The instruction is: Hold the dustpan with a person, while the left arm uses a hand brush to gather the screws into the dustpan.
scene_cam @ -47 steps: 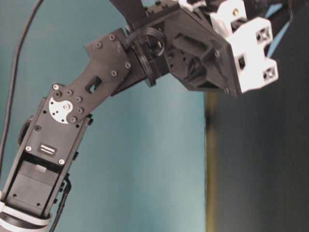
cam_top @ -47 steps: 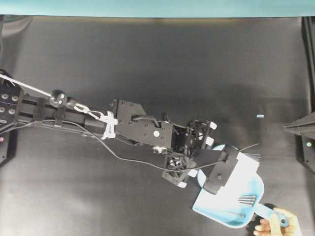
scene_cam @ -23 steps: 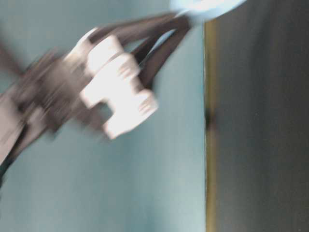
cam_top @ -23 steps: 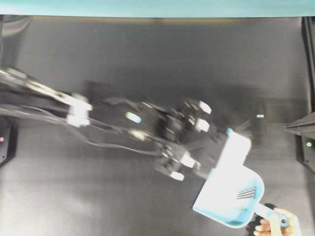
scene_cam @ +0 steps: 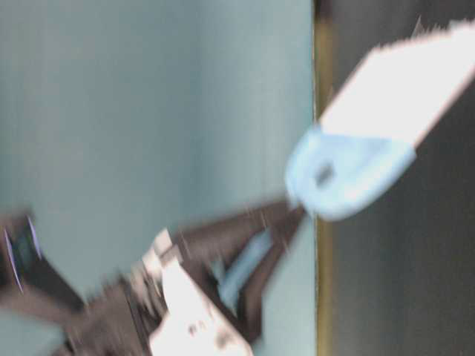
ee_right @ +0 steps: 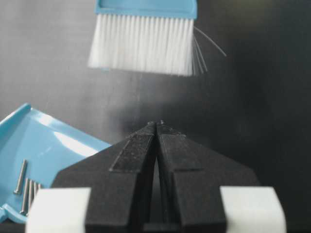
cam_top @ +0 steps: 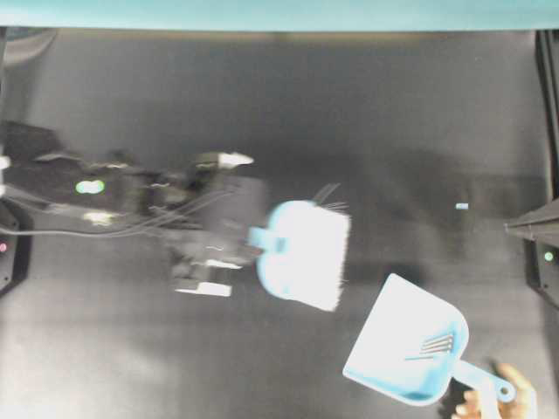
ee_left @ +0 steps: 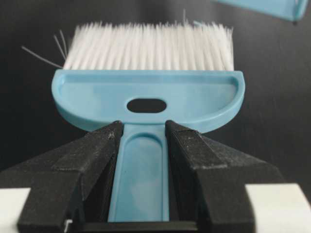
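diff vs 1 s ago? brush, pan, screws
The left gripper has pulled the hand brush off the dustpan mouth, up and to the left in the overhead view, still clamped on its handle. Unchanged: the screws lie in the pan, the person's hand holds its handle, the right gripper stays shut and parked.

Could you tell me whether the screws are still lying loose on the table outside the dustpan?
No, in the overhead view the screws lie together inside the dustpan, near its back.
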